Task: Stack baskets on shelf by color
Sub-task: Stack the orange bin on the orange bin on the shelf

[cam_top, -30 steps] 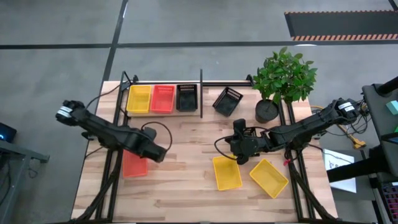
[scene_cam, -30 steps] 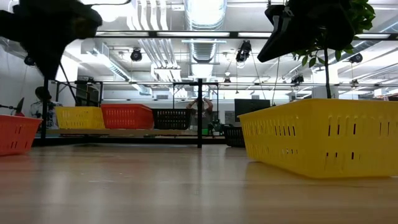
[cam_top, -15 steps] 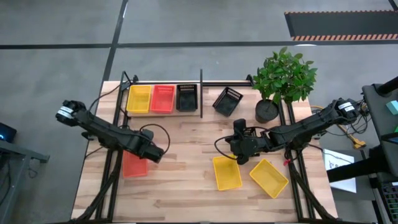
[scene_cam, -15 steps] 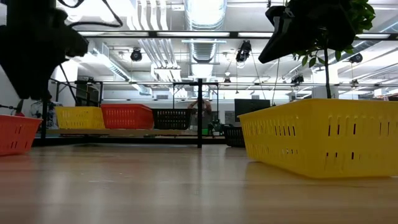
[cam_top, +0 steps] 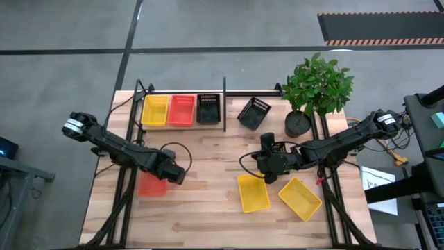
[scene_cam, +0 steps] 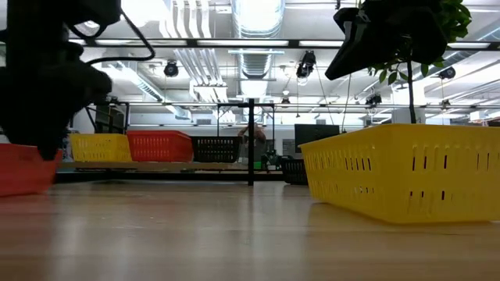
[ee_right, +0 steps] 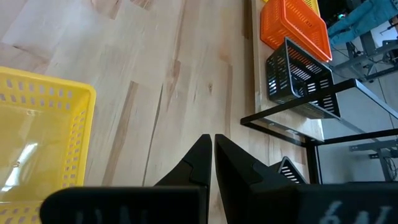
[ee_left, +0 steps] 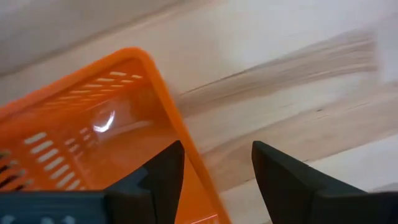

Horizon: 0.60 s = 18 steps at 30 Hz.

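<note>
A red-orange basket [cam_top: 151,185] sits on the tabletop at the left. My left gripper [ee_left: 217,146] points down over it, open. One finger [ee_left: 166,167] is inside the basket and the other [ee_left: 273,171] outside its right-hand wall [ee_left: 186,149]; I see no touch. On the shelf [cam_top: 182,125] at the back stand a yellow basket [cam_top: 155,110], a red-orange one [cam_top: 182,109] and a black one [cam_top: 208,108]. My right gripper [ee_right: 212,142] hangs shut above the table's middle, beside two yellow baskets [cam_top: 253,193] [cam_top: 300,198].
A black basket [cam_top: 254,112] stands tilted right of the shelf's upright post [cam_top: 224,104]. A potted plant [cam_top: 300,121] stands at the back right. Bare wood lies in the middle and along the near edge. A person shows far behind the shelf in the low view.
My left gripper has come down toward the red-orange basket on the table and has opened: in the low view its tip, narrow before, now shows wide in front of the basket. My right arm has kept still.
</note>
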Each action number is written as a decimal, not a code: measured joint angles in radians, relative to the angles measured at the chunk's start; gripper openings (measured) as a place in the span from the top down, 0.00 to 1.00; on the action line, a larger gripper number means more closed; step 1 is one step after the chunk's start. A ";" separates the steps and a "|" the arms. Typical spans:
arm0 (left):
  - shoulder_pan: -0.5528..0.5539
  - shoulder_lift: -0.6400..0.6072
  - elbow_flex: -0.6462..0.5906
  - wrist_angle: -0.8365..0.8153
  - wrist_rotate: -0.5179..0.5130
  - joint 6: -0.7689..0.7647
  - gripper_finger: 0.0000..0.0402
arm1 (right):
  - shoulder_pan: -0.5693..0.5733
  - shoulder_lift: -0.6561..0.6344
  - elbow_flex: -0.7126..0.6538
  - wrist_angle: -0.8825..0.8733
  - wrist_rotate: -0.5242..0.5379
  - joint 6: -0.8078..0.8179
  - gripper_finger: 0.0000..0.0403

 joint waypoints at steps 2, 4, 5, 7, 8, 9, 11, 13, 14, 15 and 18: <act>0.014 0.000 0.001 0.052 -0.050 0.038 0.57 | 0.000 0.000 0.000 0.000 0.000 0.000 0.97; 0.036 0.000 0.007 0.106 -0.112 0.091 0.57 | 0.000 0.000 0.000 0.000 0.000 0.000 0.97; 0.049 0.000 0.015 0.133 -0.135 0.125 0.57 | 0.000 0.000 0.000 0.000 0.000 0.000 0.97; 0.075 0.000 0.032 0.163 -0.148 0.203 0.57 | 0.000 0.000 0.000 0.000 0.000 0.000 0.97; 0.085 0.000 0.041 0.160 -0.149 0.240 0.57 | 0.000 0.000 0.000 0.000 0.000 0.000 0.97; 0.091 0.000 0.050 0.157 -0.149 0.279 0.57 | 0.000 0.000 0.000 0.000 0.000 0.000 0.97; 0.099 -0.005 0.073 0.148 -0.128 0.379 0.57 | 0.000 0.000 0.000 0.000 0.000 0.001 0.97; 0.103 -0.021 0.113 0.100 -0.076 0.505 0.57 | 0.000 0.000 0.000 0.000 0.000 0.006 0.97; 0.104 -0.033 0.137 0.071 -0.052 0.575 0.57 | 0.000 0.000 0.000 0.000 0.000 0.006 0.97; 0.102 -0.043 0.164 0.039 -0.036 0.656 0.57 | 0.000 0.000 0.000 0.000 0.000 0.006 0.97; 0.061 -0.078 0.208 -0.022 -0.031 0.891 0.57 | 0.000 0.000 0.000 0.000 0.000 0.011 0.97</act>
